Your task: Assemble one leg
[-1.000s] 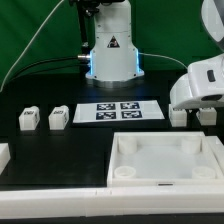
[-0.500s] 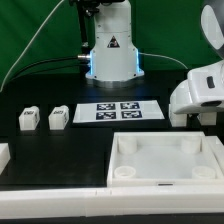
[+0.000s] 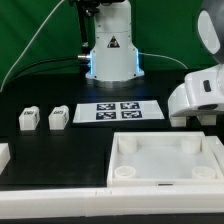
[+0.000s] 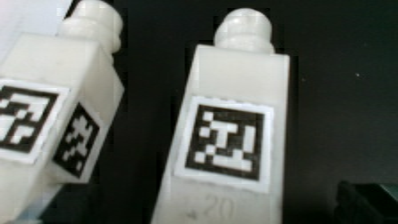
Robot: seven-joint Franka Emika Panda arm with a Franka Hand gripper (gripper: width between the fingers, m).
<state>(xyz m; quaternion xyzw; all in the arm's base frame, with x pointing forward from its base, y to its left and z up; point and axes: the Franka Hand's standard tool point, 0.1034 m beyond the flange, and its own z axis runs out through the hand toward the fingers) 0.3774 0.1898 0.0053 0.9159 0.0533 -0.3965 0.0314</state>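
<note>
We see a small white plastic square-sided post, the leg (image 4: 231,130), lying on the matt black bench (image 4: 151,60) with one flat side turned to the wrist camera. That side carries a square black-and-white tag. One end narrows to a rounded peg, and the plastic looks smooth and faintly glossy. Its long axis runs flat along the bench.

Just beside it, across a strip of bare bench, lies a second leg (image 4: 63,110) of the same make, showing two tagged sides. Its axis is nearly parallel to the first, and its peg points the same way.

The hand (image 3: 197,112), under a rounded white housing, hangs low by the bench edge at the exterior view's right. It partly hides that pair in the exterior view. Its fingers are parted.

Toward the edge at the exterior view's left sit a third leg (image 3: 29,120) and a fourth leg (image 3: 57,117), near each other but apart. That makes four legs in all.

We count one large white square panel (image 3: 165,160) with a raised rim and rounded bosses in its corners. It lies along the near edge, toward the corner at the exterior view's right.

One marker board (image 3: 120,110), thin and flat with four tags, lies mid-bench, in front of the robot's white base (image 3: 110,55) at the far edge.
</note>
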